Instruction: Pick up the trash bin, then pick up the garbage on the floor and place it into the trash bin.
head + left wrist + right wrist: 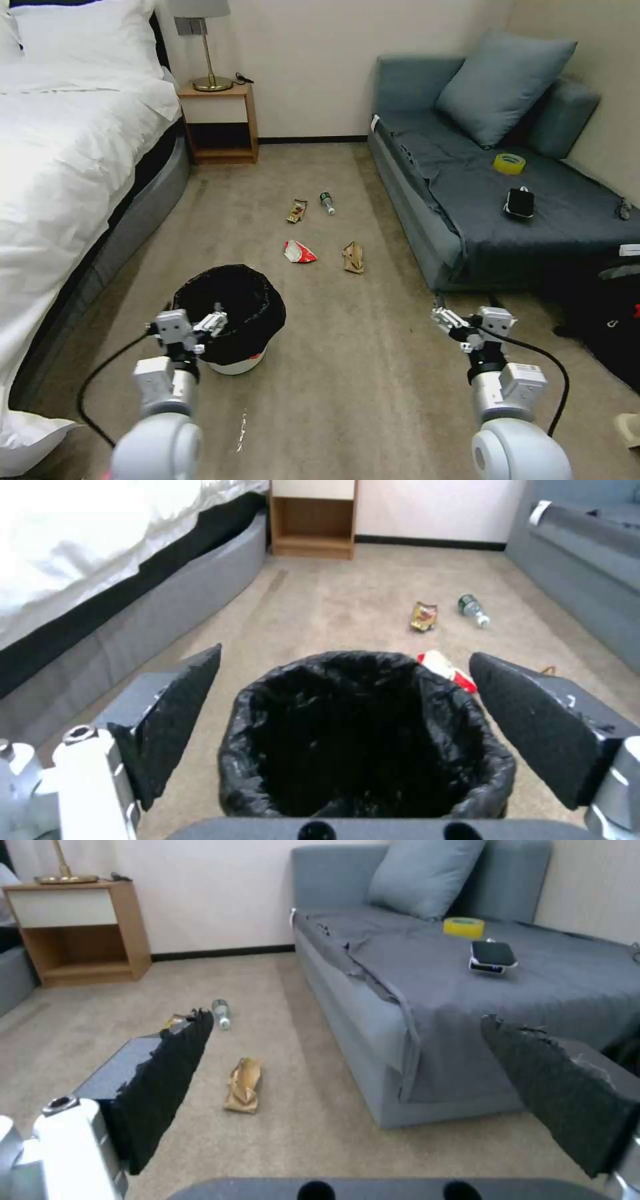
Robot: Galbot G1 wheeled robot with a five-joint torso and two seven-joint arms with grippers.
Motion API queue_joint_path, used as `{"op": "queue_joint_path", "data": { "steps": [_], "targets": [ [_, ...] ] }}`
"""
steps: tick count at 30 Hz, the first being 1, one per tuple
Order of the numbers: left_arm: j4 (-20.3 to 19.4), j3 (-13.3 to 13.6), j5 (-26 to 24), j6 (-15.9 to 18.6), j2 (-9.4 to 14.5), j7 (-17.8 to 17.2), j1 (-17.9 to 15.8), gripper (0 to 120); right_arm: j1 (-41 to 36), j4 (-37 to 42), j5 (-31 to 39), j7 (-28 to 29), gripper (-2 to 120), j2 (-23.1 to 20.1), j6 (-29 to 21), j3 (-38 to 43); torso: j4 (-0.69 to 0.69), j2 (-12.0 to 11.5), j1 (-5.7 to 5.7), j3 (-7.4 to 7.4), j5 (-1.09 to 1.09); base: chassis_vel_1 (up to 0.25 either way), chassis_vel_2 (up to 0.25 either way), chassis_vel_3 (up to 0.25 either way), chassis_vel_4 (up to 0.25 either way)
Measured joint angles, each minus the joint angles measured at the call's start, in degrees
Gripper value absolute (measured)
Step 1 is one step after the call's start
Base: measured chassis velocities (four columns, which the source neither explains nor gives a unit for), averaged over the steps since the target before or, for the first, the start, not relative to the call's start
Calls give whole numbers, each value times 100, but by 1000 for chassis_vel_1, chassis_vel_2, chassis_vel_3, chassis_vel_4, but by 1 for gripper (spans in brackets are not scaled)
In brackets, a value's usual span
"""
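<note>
Left gripper [215,324] I hold just above the near rim of the trash bin [235,320], with its two black pads wide apart; in the left wrist view the pads stand on either side of the bin's black bag [360,740] and touch nothing. Right gripper [445,319] I keep over the bare carpet [360,387], close to the near corner of the grey sofa [427,227], and its pads are also spread apart with nothing between them.

The bin stands upright on the carpet, nearer to the bed [73,147] than to the sofa. Beyond it the garbage lies on the carpet in the middle of the room. The red-and-white packet [299,251] is the closest piece, just past the far rim of the bin. The crumpled brown paper [353,257] lies beside it, toward the sofa. Farther away, toward the wooden nightstand [220,123], I see the snack wrapper [297,211] and the small bottle [327,203] near each other but apart.

On the sofa seat rest a yellow tape roll [509,163] and a flat black device [519,202].
</note>
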Motion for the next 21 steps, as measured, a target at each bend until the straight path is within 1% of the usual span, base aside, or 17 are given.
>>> {"op": "queue_joint_path", "data": {
  "steps": [4, 7, 8, 9, 11, 12, 13, 15, 16, 17, 18, 19, 21],
  "targets": [
    [14, -89, -97, 84, 74, -91, -48, 100, 7, -8, 29, 9, 100, -20, 12, 19, 0, 0, 0, 0, 1, 0, 0, 0, 0],
    [89, -226, -551, 390, 202, -462, -203, 100, 15, -17, 90, 34, 100, -49, 13, 38, 0, 0, 0, 0, 0, 0, 0, 0, 0],
    [146, -305, -811, 599, 266, -708, -337, 100, 17, -18, 98, 34, 100, -56, 14, 38, 0, 0, 0, 0, 0, 0, 0, 0, 0],
    [146, -305, -811, 599, 266, -708, -337, 100, 17, -18, 98, 34, 100, -56, 14, 38, 0, 0, 0, 0, 0, 0, 0, 0, 0],
    [253, -405, -1125, 854, 350, -994, -523, 100, 22, -14, 100, 35, 100, -57, -4, 24, -1, 0, 0, 0, 0, 0, 0, 0, 0],
    [367, -478, -1358, 1058, 431, -1145, -664, 100, 31, -7, 101, 35, 100, -57, -15, 8, 0, 0, 0, 0, 0, 0, 0, 0, 0],
    [367, -478, -1358, 1058, 431, -1145, -664, 100, 31, -7, 101, 35, 100, -57, -15, 8, 0, 0, 0, 0, 0, 0, 0, 0, 0],
    [554, -527, -1684, 1260, 583, -1310, -871, 100, 54, -6, 102, 34, 100, -60, -43, -6, 0, 0, 0, 0, -1, 0, 0, 0, 0],
    [686, -531, -1957, 1398, 675, -1444, -1024, 100, 71, -10, 102, 34, 100, -62, -53, -10, 0, 0, 0, 0, -1, 0, 0, 0, 0],
    [705, -529, -1997, 1420, 687, -1464, -1049, 100, 73, -12, 102, 34, 100, -62, -55, -10, 0, 0, 0, 0, -1, 0, 0, 0, 0],
    [855, -508, -2245, 1546, 760, -1588, -1229, 100, 82, -19, 102, 33, 100, -64, -69, -13, 0, 0, 0, 0, 0, 0, 0, 0, 0],
    [855, -508, -2245, 1546, 760, -1588, -1229, 100, 82, -19, 102, 33, 100, -64, -69, -13, 0, 0, 0, 0, 0, 0, 0, 0, 0],
    [1080, -459, -2421, 1627, 840, -1689, -1458, 100, 88, -21, 102, 31, 100, -67, -82, -15, 0, 0, 0, 0, 0, 0, 0, 0, 0]
  ]
}}
